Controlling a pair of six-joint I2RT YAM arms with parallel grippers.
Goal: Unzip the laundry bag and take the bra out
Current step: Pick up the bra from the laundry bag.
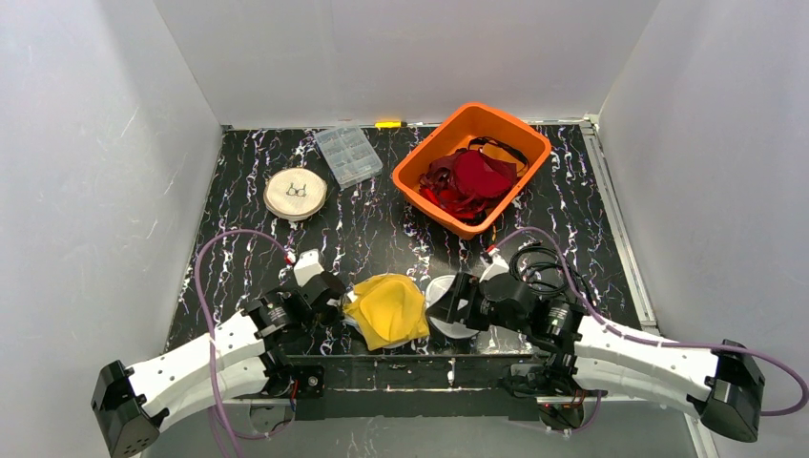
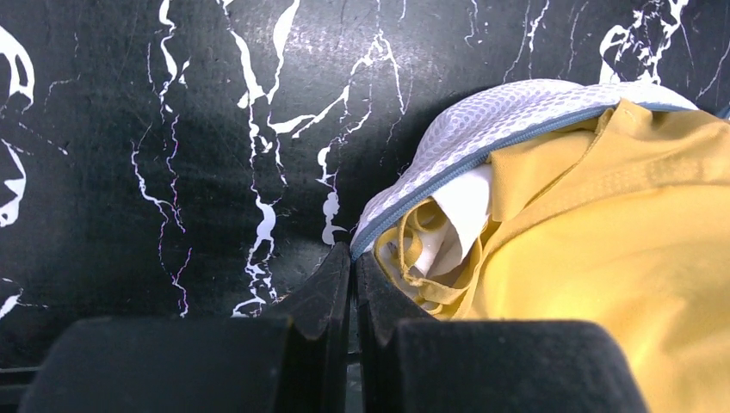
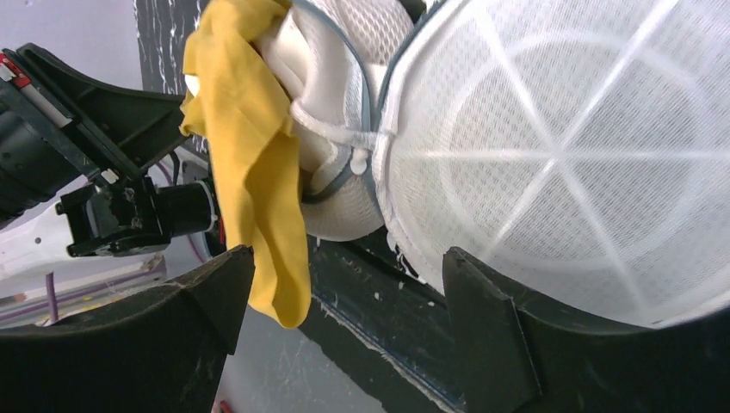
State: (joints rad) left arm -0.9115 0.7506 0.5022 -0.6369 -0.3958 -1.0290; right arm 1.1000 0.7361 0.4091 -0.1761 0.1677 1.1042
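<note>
while the yellow bra spills from the unzipped mesh laundry bag, left gripper sits clenched at its zipper edge; right gripper released, straddling the bag.

We find bare counter between the bra and the bin; a box and a disc stand toward the far left corner.

We see white mesh cloth on the bag, matt yellow cloth bra, smooth black marbled table, glossy orange plastic bin.
</note>
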